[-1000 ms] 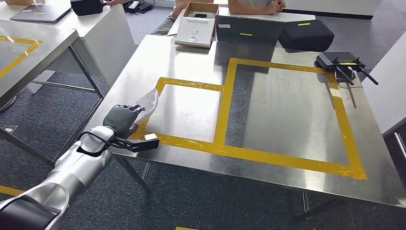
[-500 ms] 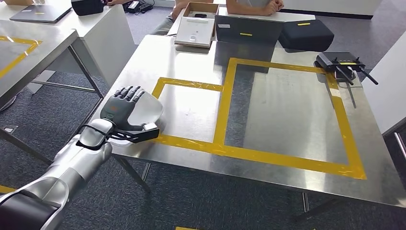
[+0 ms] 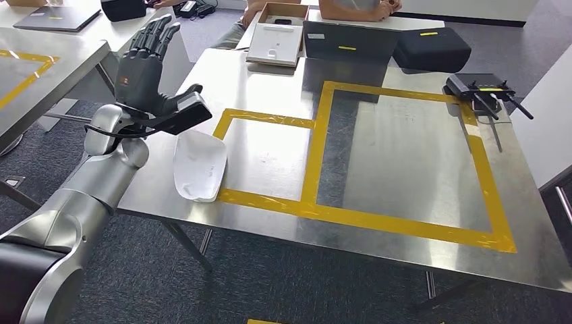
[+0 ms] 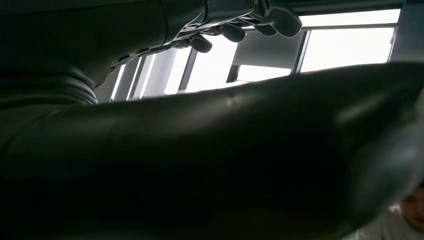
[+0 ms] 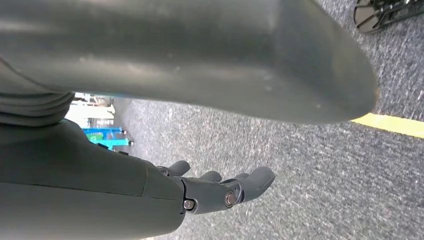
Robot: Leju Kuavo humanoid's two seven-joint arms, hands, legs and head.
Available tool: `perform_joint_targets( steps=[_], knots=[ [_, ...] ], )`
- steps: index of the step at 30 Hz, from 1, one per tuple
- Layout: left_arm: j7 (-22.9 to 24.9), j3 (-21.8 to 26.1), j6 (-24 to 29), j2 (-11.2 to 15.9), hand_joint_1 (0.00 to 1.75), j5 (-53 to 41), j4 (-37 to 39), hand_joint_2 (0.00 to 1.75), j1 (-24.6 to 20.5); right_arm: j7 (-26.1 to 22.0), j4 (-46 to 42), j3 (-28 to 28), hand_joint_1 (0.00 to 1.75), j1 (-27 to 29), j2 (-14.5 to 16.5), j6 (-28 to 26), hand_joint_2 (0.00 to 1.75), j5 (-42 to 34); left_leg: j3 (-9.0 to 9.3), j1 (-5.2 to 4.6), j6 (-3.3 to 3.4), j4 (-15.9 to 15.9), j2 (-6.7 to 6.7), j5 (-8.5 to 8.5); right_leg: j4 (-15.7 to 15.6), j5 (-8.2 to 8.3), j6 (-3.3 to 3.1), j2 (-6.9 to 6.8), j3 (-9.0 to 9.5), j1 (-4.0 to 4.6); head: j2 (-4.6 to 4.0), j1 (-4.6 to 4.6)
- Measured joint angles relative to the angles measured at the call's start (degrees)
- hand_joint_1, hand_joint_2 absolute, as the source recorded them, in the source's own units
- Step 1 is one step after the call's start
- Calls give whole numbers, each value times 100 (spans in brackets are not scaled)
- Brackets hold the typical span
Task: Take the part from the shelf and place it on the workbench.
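The left hand [image 3: 141, 67] is raised above the workbench's near-left corner, fingers straight and spread, palm empty, and well apart from the part [image 3: 199, 165]. That one white, shell-shaped part lies flat on the workbench [image 3: 398, 162], just left of the small taped square, its lower end touching the yellow tape [image 3: 317, 145]. Judging by this, the placing step looks done and the release is complete; what remains is to draw the arm clear of the table without brushing the part, which sits near the edge and looks light enough to slide if nudged. Moving right across the steel top: two yellow tape rectangles, a small one and a large one sharing a side, both bare inside. Along the far edge, one open cardboard box [image 3: 276, 42], one dark laptop [image 3: 349, 46] and one black case [image 3: 430, 48]. At the far right corner, one black router [image 3: 482, 88] with its antennas lying on the steel. Two people sit behind the far edge, partly cut off. The right hand [image 5: 220, 192] hangs over grey carpet, fingers loosely apart and holding nothing.
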Motion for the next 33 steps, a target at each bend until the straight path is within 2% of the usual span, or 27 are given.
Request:
perform_joint_targets(
  steps=[3, 7, 10, 12, 14, 16, 17, 18, 19, 21, 22, 23, 24, 26, 28, 30, 32, 33],
  knots=[
    [-344, 266, 38, -14, 0, 341, -355, 0, -4, 0, 0, -26, 0, -10, 38, -6, 0, -8, -3, -10, 9, 7, 1, -5, 0, 4, 8, 0, 0, -6, -1, -1],
    [-480, 372, -8, 37, 0, 586, -934, 0, 113, 0, 0, -51, 0, -16, 87, -15, 0, -10, -19, -23, 31, 33, 0, -11, 0, 12, 35, 0, 0, -12, -1, 0],
    [-502, 374, -91, 105, 0, 675, -1329, 0, 230, 0, 0, -65, 0, -18, 114, -17, 0, -15, -34, -40, 73, 44, 0, 0, -14, 32, 78, 0, 1, -27, 0, -1],
    [-503, 373, -125, 137, 0, 712, -1548, 0, 265, 1, 0, -78, 0, -20, 126, -17, 0, -16, 6, -10, 120, -28, 7, 67, -9, 15, 119, 1, -12, -14, 0, 0],
    [-503, 372, -141, 148, 0, 737, -1697, 0, 278, 1, 0, -91, 0, -24, 134, -17, 0, -17, 41, 38, 173, -108, 24, 159, 308, -227, 155, 0, -152, -4, 0, 10],
    [-504, 371, -147, 151, 0, 755, -1778, 0, 325, 0, 0, -100, 0, -26, 139, -22, 0, -19, 1, 50, 196, -100, 34, 194, 1049, -620, 190, -1, -466, -27, 0, 19],
    [-509, 370, -149, 154, 0, 763, -1803, 0, 363, 1, 0, -104, 0, -26, 139, -27, 0, -20, -29, 53, 194, -77, 35, 192, 1389, -739, 209, -1, -615, -40, 0, 20],
    [-518, 369, -149, 158, 0, 774, -1827, 0, 401, 1, 0, -111, 0, -26, 139, -33, 0, -22, -60, 60, 186, -44, 35, 187, 1564, -756, 228, -2, -694, -55, 0, 20],
    [-530, 367, -149, 163, 0, 793, -1850, 0, 431, 1, 0, -119, 0, -26, 139, -44, 0, -23, -94, 72, 168, -2, 34, 175, 1509, -659, 248, -3, -664, -74, 0, 20],
    [-551, 362, -146, 174, 0, 839, -1901, 0, 463, 1, 0, -136, 0, -32, 138, -68, 0, -28, -164, 107, 96, 111, 30, 124, 862, -339, 298, -12, -338, -117, 0, 20],
    [-555, 360, -140, 185, 0, 868, -1933, 0, 467, 0, 0, -142, 0, -37, 138, -78, 0, -31, -209, 115, 52, 172, 25, 94, 550, -228, 299, -6, -167, -120, 0, 27],
    [-555, 357, -129, 198, 0, 901, -1964, 0, 476, -3, 0, -148, 0, -39, 138, -83, 0, -35, -244, 111, 14, 222, 20, 72, 357, -180, 282, 3, -65, -118, 0, 31],
    [-559, 353, -111, 219, 0, 941, -1996, 0, 492, -3, 0, -154, 0, -42, 139, -84, 0, -37, -274, 100, -16, 257, 13, 61, 290, -206, 243, 14, -32, -113, 0, 34],
    [-567, 340, -50, 277, 0, 1040, -2063, 0, 541, -3, 0, -165, 0, -42, 141, -85, 0, -31, -302, 89, -74, 280, 1, 68, 295, -205, 140, 30, -62, -110, 0, 36],
    [-586, 327, 24, 367, 0, 1132, -2123, 0, 597, -1, 0, -169, 0, -42, 142, -84, 0, -13, -356, 101, -141, 377, 8, -35, 257, -178, 49, 23, -86, -118, 0, 31],
    [-618, 320, 73, 473, 0, 1215, -2169, 0, 648, 0, 0, -171, 0, -38, 143, -84, 0, 3, -538, 112, -192, 835, 23, -389, 227, -116, -31, 14, -132, -117, 0, 20],
    [-643, 316, 96, 561, 0, 1281, -2197, 0, 711, 0, 0, -178, 0, -32, 143, -85, 0, 14, -794, 115, -215, 1533, 28, -768, 221, -48, -69, 8, -210, -99, 0, 16],
    [-653, 315, 102, 596, 0, 1306, -2209, 0, 750, 0, 0, -183, 0, -29, 143, -86, 0, 16, -852, 115, -213, 1749, 29, -838, 222, -11, -75, 5, -255, -89, 0, 16]
  ],
)
